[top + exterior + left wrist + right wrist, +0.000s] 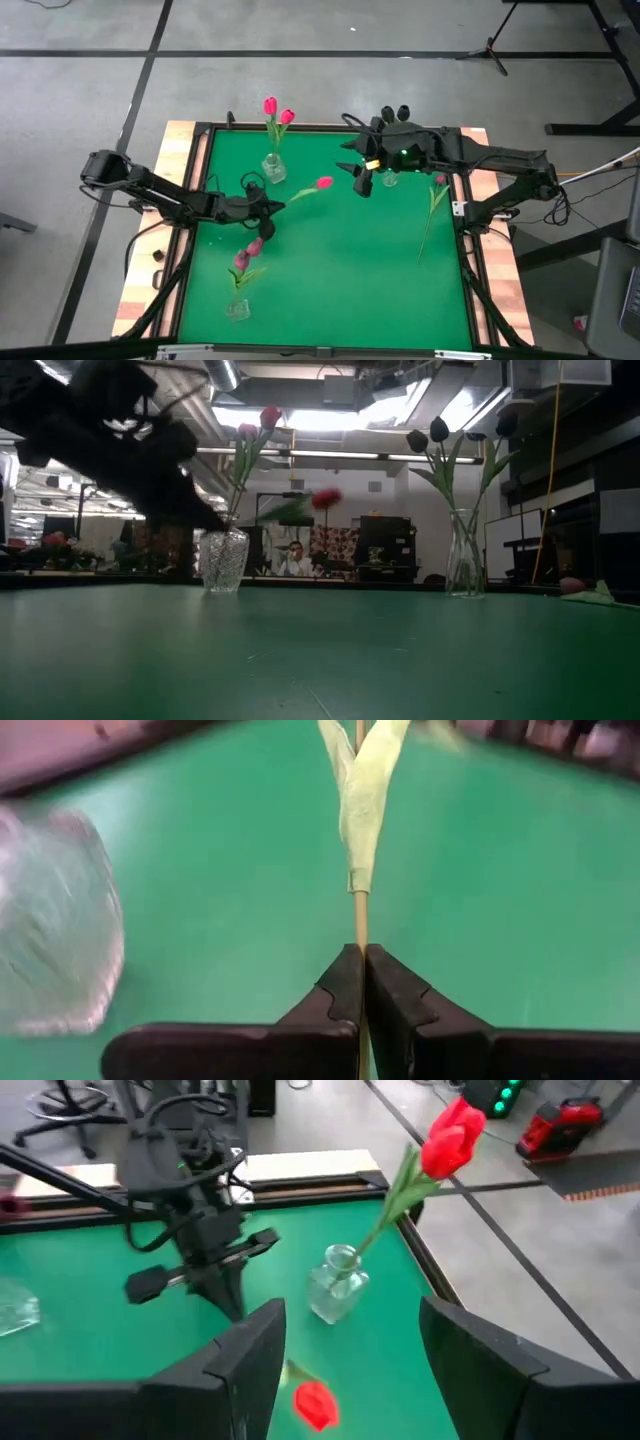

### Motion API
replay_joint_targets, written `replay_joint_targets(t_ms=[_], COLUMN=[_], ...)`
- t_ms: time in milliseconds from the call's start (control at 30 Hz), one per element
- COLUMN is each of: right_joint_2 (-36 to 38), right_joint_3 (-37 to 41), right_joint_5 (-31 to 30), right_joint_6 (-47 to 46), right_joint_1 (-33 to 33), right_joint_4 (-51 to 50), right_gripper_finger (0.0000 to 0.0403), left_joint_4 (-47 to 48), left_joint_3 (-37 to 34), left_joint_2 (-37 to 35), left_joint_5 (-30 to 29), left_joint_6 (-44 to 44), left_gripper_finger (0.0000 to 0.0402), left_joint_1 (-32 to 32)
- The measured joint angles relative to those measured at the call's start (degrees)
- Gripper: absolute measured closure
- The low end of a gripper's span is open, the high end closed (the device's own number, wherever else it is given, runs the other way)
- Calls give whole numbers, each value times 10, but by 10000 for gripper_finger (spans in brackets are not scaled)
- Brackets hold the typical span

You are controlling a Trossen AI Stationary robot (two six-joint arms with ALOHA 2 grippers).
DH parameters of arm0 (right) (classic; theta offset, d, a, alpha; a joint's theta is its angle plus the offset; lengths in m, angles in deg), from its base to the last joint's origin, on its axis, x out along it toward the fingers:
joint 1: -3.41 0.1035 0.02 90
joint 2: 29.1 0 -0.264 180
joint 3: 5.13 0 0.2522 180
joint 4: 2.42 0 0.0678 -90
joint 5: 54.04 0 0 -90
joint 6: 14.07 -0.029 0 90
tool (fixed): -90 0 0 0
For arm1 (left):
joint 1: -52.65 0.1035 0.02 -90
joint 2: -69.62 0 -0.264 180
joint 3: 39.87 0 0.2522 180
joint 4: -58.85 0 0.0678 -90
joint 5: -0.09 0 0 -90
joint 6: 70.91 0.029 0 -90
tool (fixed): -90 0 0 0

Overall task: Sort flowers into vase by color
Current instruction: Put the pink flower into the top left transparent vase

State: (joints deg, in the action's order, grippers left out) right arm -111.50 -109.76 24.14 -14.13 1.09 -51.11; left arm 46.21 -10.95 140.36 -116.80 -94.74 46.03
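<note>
On a green tabletop in a workshop, the left end effector clamps a pink-red tulip low on its thin stem, lifted near the far vase. The light, springy stem suits a low pinch. The right end effector, fingers apart, moves high above the table. The grip point itself hides behind the fingers.

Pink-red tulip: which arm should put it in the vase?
Left. The left gripper is already shut on the pink-red tulip's stem, right beside the vase holding matching flowers. The right gripper is open and empty.
</note>
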Motion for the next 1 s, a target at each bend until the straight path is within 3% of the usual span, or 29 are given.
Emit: replay_joint_targets(t_ms=[167, 267, 400, 600, 767, 1000], right_joint_2=[38, 57, 66, 66, 65, 62], right_joint_3=[0, 0, 0, 0, 6, 13], right_joint_5=[9, -27, -79, -86, -85, -79], right_joint_6=[18, 21, 46, 87, 108, 113], right_joint_1=[43, 78, 120, 156, 160, 156], right_joint_4=[17, 17, 17, 12, -1, -42], right_gripper_finger=[172, 172, 172, 172, 172, 172], left_joint_4=[-20, -65, -168, -327, -426, -479], left_joint_3=[0, 0, 0, 0, 0, 0], left_joint_2=[-52, -88, -125, -154, -154, -154], left_joint_5=[-32, -40, -70, -109, -49, 66], left_joint_6=[8, 40, 123, 286, 330, 302], left_gripper_finger=[401, 401, 401, 401, 401, 401], left_joint_1=[-2, -2, -2, 18, 71, 151])
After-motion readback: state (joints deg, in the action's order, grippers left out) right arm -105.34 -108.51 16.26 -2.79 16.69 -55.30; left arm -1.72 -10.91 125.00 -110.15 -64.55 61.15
